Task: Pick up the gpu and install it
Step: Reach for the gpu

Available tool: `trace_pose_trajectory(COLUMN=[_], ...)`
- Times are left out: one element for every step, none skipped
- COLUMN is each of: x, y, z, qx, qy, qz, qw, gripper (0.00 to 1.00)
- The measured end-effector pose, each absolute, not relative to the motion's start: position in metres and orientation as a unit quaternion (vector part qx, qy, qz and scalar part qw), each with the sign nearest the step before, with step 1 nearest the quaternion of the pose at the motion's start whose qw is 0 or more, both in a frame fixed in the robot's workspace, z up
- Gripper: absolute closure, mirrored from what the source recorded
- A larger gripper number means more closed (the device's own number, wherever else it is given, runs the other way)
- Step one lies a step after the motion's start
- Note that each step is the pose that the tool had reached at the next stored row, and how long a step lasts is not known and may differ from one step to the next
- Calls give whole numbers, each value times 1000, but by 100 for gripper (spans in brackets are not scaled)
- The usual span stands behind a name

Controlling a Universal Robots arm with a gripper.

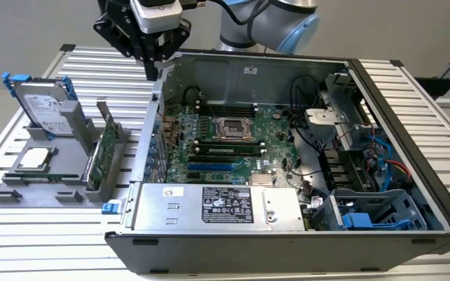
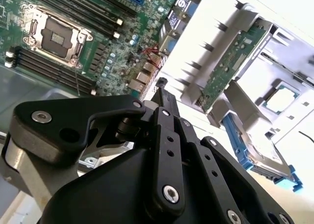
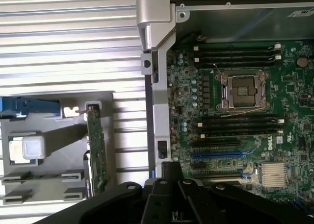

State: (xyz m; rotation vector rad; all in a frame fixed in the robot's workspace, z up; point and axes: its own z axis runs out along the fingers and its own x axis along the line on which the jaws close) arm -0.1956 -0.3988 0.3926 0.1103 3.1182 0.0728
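The gpu (image 1: 102, 153) is a thin green card standing on edge in a slot of the grey holder (image 1: 53, 196), at the left middle of the exterior view. Its long axis runs from the lower frame toward the upper, nearly parallel to the wall of the case (image 1: 148, 140) just beside it. A drive (image 1: 41, 108) and a chip (image 1: 36, 159) sit further left in the holder. The gripper (image 1: 154, 73) hangs in the upper left over the case's corner, fingers pressed together on nothing, apart from the gpu.
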Motion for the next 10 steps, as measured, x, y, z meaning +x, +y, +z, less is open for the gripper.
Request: trace_pose_trajectory(x=[-196,-197,-198,-199,-199,-200,-201,-202,-203,-203], y=[-399,-399,-399,-399,-399,-399,-399,-399,-399,-399], z=[393,393,393,393,393,393,393,393,393,393], qx=[35,35,35,35,35,35,35,35,35,35], qy=[999,999,999,999,999,999,999,999,999,999], qz=[23,23,23,23,23,23,23,23,23,23], qw=[10,10,10,10,10,10,10,10,10,10], gripper=[100,100,100,100,100,100,100,100,100,100])
